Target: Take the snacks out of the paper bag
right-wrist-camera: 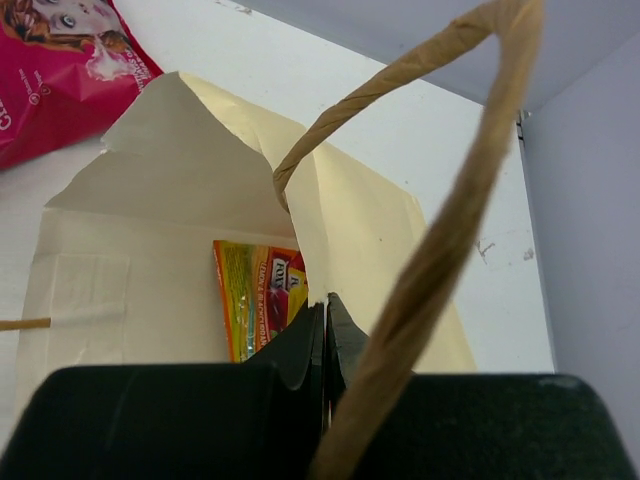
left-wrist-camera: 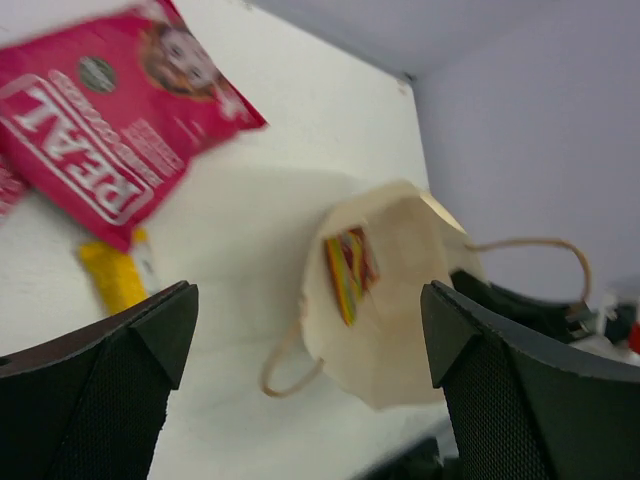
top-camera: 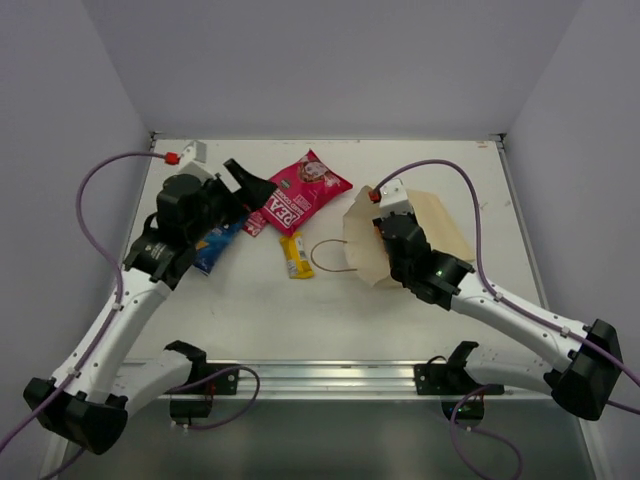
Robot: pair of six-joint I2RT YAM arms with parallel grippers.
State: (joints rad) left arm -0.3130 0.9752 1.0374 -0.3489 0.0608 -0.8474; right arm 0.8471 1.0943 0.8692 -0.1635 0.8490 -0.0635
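The main risk was at the paper bag [top-camera: 362,240], which lay on its side at about 3 o'clock from the small yellow bar [top-camera: 295,255], with its mouth turned toward 9 o'clock. The multicoloured Fox's candy bag [right-wrist-camera: 262,300] was inside it, not yet taken out. The right gripper [right-wrist-camera: 325,315] had its jaws closed on the thin paper wall beside one cord handle [right-wrist-camera: 440,210], and I think such a small pinch could slip or tear the paper if the other arm pulled hard. Then the mouth could fall shut over the candy bag. The second handle [top-camera: 325,255] made a loop on the table in front of the mouth, and a finger going in could catch in it and drag the whole bag.

The left gripper [top-camera: 250,182] was wide open and held nothing; in its wrist view I saw no contact with anything. It stood at about 9 o'clock from the large magenta pouch [top-camera: 305,190], near it, with the blue Doritos chip bag [top-camera: 215,245] at about 7 o'clock from it. On a low way to the bag it could push the pouch or the yellow bar aside.
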